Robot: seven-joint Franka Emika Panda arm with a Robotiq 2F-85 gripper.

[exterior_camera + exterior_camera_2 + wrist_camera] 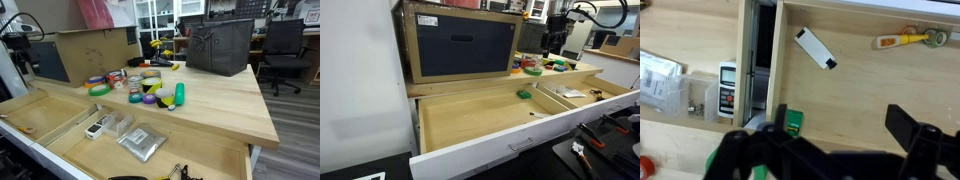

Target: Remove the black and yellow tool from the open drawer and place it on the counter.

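You are working in a cluttered workshop, with an office chair (285,45) and shelving behind a pale wooden counter (220,105). Below the counter's near edge two wooden drawers stand pulled fully out, side by side with a gap between them. A cardboard box (95,50) sits at the far corner of the counter, and a dark tote bag (220,45) stands along the far edge. A cluster of tape rolls (145,88) lies mid-counter, toward the drawer edge.

In the wrist view your gripper (825,150) hangs over the counter's drawer edge, its black fingers (908,128) spread wide with nothing between them.

A silvery bag, a clear plastic bin (658,80) and a white handheld meter (728,88) lie in one drawer, the meter just beside the gap. Across the gap a white rectangular piece (815,47) lies at an angle. The black and yellow tool (905,40) lies flat on that same drawer's floor, well apart from your fingers and untouched.
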